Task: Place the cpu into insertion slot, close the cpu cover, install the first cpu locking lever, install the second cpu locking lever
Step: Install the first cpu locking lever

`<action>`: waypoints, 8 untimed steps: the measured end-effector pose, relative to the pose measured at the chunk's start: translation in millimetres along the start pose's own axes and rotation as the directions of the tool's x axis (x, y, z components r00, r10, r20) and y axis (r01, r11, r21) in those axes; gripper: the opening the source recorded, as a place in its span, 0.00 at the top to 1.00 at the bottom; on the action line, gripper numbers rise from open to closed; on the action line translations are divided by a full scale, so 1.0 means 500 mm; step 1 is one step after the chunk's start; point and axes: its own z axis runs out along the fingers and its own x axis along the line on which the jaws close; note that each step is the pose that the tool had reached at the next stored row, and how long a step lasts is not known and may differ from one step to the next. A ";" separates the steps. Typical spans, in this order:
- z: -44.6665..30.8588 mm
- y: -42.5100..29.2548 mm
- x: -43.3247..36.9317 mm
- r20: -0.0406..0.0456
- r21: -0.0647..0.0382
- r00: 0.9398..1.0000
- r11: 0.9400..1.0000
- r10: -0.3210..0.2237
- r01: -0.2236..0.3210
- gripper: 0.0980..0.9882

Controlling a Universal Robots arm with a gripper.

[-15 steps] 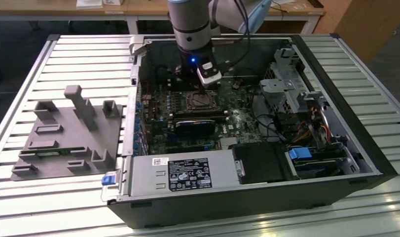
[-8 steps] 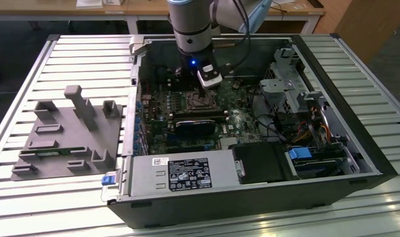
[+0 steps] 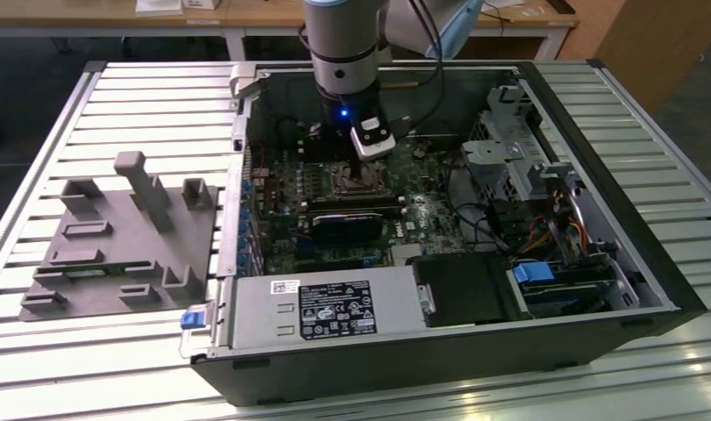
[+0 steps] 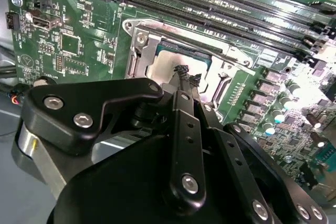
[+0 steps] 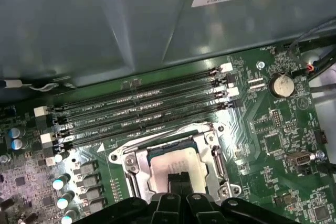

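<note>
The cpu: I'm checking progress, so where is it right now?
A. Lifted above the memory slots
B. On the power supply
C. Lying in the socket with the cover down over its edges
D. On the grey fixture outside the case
C. Both wrist views show the cpu seated in the socket, framed by the silver cover, with the gripper fingertips right over it.

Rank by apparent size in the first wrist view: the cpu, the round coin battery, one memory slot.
1. memory slot, longest by far
2. cpu, partly hidden behind the gripper
3. coin battery, smallest
</note>
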 end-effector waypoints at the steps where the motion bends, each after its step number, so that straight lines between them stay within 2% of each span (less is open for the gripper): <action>1: 0.000 0.000 0.000 0.000 0.001 1.000 1.000 0.000 0.000 0.99; 5: -0.004 0.000 -0.001 -0.001 0.003 1.000 1.000 0.000 0.000 0.99; 8: -0.019 0.002 -0.002 -0.001 0.002 1.000 1.000 0.000 0.000 0.99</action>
